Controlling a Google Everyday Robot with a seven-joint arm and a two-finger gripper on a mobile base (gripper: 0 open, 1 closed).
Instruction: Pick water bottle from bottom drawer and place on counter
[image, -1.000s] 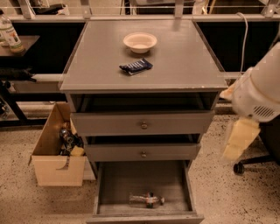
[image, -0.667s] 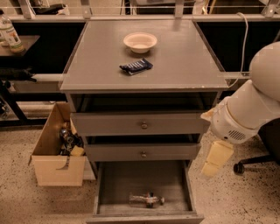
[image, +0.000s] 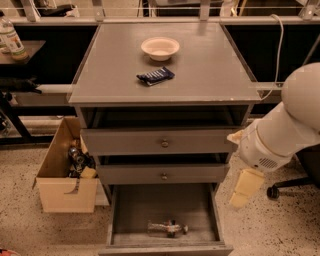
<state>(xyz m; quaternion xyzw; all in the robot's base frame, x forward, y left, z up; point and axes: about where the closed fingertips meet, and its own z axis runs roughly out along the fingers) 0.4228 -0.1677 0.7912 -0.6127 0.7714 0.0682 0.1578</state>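
Clear plastic bottle (image: 167, 228) lies by the drawer's (image: 150, 205) front edge; the end effector (image: 246, 188), open, hangs right of it and should lower squarely across the bottle.

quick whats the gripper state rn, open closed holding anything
gripper: open, holding nothing; it hangs right of the bottom drawer, apart from the water bottle lying inside.
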